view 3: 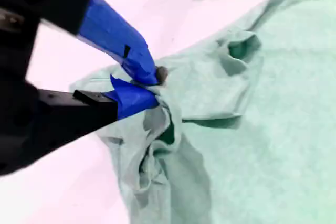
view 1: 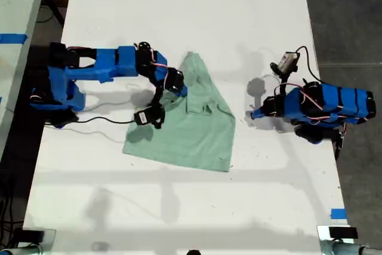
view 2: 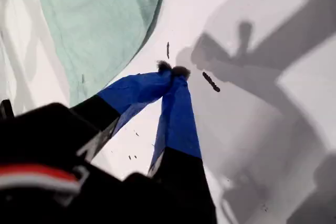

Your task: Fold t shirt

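Observation:
The pale mint-green t shirt (view 1: pixel 194 132) lies rumpled on the white table (view 1: pixel 179 16), near the middle of the exterior view. My second gripper (view 1: pixel 181 91), on the arm at the exterior view's left, is shut on a bunched fold of the t shirt (view 3: pixel 273 129) at its upper part; the blue fingertips (view 3: pixel 142 69) pinch the cloth. My first gripper (view 1: pixel 253 113), on the arm at the exterior view's right, sits shut over bare table a short way off the shirt's edge. Its tips (view 2: pixel 172 70) meet with nothing between them, and the t shirt (view 2: pixel 100 24) lies beyond.
Dark floor (view 1: pixel 346 16) borders the table along the exterior view's right. Another pale surface with blue tape (view 1: pixel 12 37) stands at the exterior view's left. A blue tape mark (view 1: pixel 338 213) sits at the table's lower right corner there. A black cable (view 1: pixel 101 120) trails from the second arm.

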